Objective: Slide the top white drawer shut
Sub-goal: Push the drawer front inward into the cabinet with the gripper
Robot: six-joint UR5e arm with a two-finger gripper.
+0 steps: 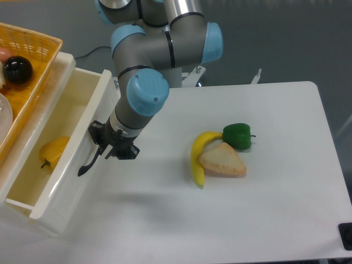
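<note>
Details of the claw (pixel 108 149) are hard to read: its dark fingers sit low under the arm's wrist, pressed close to the front of the top white drawer (pixel 66 159), and one cannot tell if they are released or clenched. The curved black handle (pixel 88 163) shows just below and left of the claw, touching or almost touching it; real contact is not clear. The drawer is still partly pulled out from the cabinet, its front panel running diagonally from upper right to lower left, and its lower left corner is close to the frame edge. Inside the drawer, left of the claw, a yellow pepper (pixel 50 152) lies on the floor, partly covered by the glossy front wall. The lower drawer is hidden under the top one. Above and left of the drawer, an orange woven basket (pixel 41 52) is cut off by the frame, with a black ball (pixel 17 70) inside. Well right of the claw, on the white table (pixel 275 209), a banana (pixel 197 157), a bread slice (pixel 223 161) and a green pepper (pixel 238 135) lie together, touching.
</note>
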